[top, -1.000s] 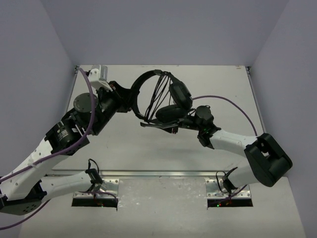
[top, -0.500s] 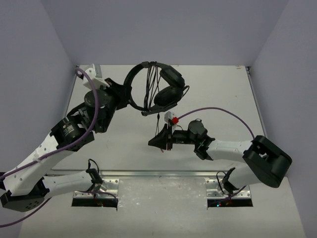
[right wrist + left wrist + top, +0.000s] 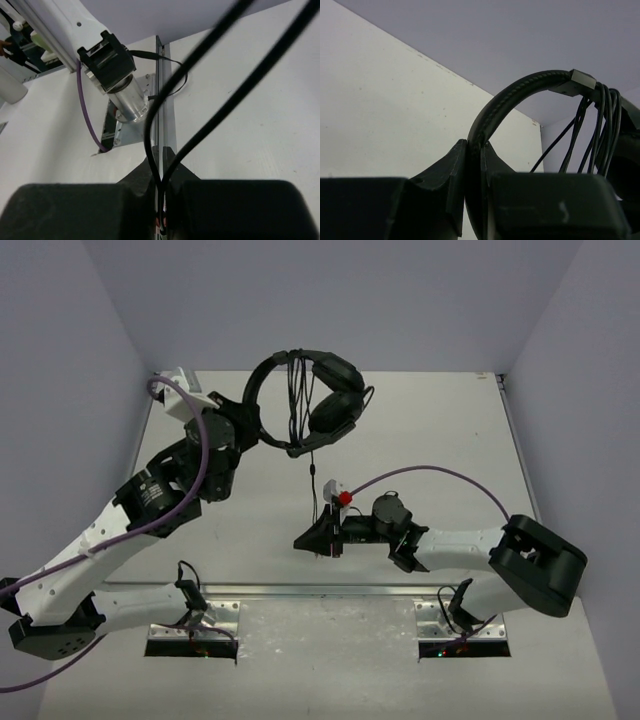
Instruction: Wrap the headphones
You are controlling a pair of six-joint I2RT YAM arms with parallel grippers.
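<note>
The black headphones [image 3: 320, 405] hang in the air over the far part of the table. My left gripper [image 3: 250, 432] is shut on the headband [image 3: 510, 100], which rises from between its jaws in the left wrist view. Several turns of thin black cord [image 3: 605, 125] lie wound over the band near the ear cups [image 3: 335, 412]. One strand of cord [image 3: 313, 480] runs down to my right gripper [image 3: 312, 538], which is shut on a loop of it [image 3: 165, 175] low over the table.
The white table [image 3: 450, 410] has grey walls on three sides. Purple robot cables [image 3: 440, 472] arc over both arms. The left arm's base [image 3: 120, 95] and the metal rail [image 3: 320, 590] at the near edge lie ahead of the right gripper.
The left gripper moved the headphones farther back. The right gripper left the ear cups and drew toward the near edge, pulling a strand of cord taut.
</note>
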